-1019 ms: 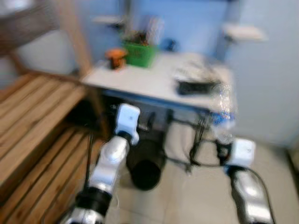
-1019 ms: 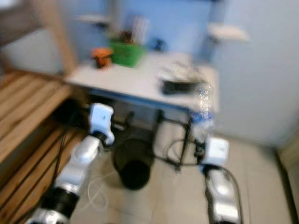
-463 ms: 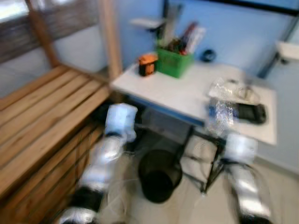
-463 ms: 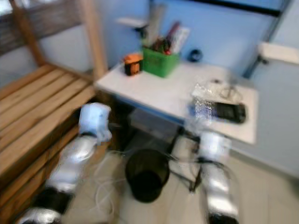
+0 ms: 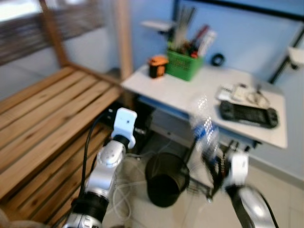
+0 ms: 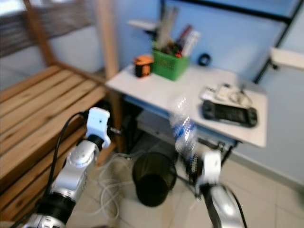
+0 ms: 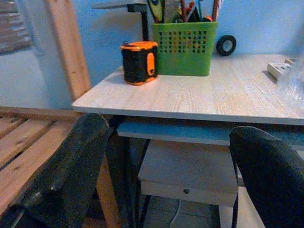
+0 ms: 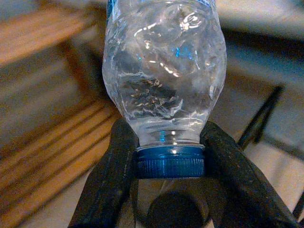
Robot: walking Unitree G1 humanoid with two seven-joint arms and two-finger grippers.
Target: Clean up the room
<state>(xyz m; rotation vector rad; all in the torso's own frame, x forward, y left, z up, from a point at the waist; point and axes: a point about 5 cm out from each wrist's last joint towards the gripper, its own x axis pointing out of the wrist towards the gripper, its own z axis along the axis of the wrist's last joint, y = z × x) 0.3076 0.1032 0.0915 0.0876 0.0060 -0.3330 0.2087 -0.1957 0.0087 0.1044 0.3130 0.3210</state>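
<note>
The right tool (image 8: 171,166) is gripping a crumpled clear plastic bottle with a blue cap (image 8: 164,80) by the neck, its two black fingers (image 8: 111,175) pressing on both sides just above the cap, so the bottle is standing upside down over the wrist. In the head views the bottle (image 5: 204,130) is now hanging in front of the edge of the white desk (image 5: 190,92), and it is sitting closer to the round black mesh waste bin (image 5: 166,178) on the tiled floor than it was a second ago; the whole picture has also shifted, so the robot itself is turning and stepping toward the desk. I judge that the bottle is being carried to the bin, and it is not yet over the opening. The left tool (image 7: 166,185) is standing wide open and holding nothing, pointing under the desk. On the desk an orange and black tape measure (image 5: 157,66), a green plastic basket of pens (image 5: 184,64) and a black game controller (image 5: 248,114) are lying untouched.
</note>
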